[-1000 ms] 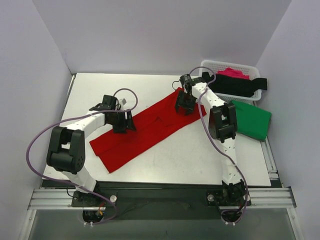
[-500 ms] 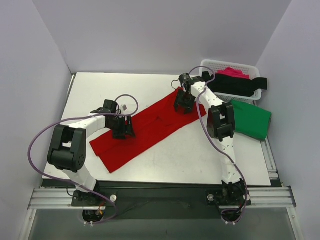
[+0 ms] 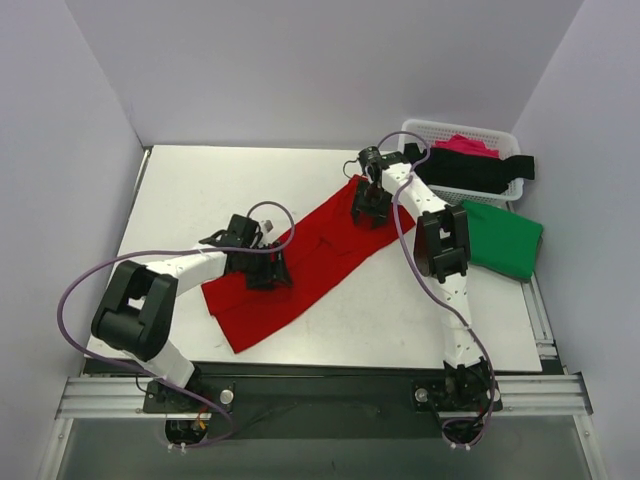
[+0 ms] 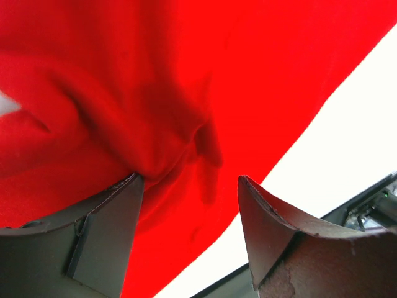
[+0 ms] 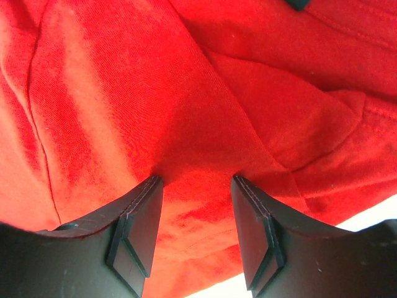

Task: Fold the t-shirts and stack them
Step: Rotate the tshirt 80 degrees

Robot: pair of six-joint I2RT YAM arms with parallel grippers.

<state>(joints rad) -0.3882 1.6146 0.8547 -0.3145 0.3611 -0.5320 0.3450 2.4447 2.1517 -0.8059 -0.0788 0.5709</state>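
A: White table, pale walls. What lies nearest?
B: The near end of the red t-shirt, bunched and wrinkled. It makes one long band, from near left to far right.
A: And the left gripper?
B: It is on that near part, fingers wide apart, with red cloth bulging between them.
A: The right gripper?
B: It is on the far end, fingers apart, tips in the cloth.
A: Beyond?
B: A flat green t-shirt. Behind it, a black t-shirt hangs over the basket, with a pink t-shirt inside.
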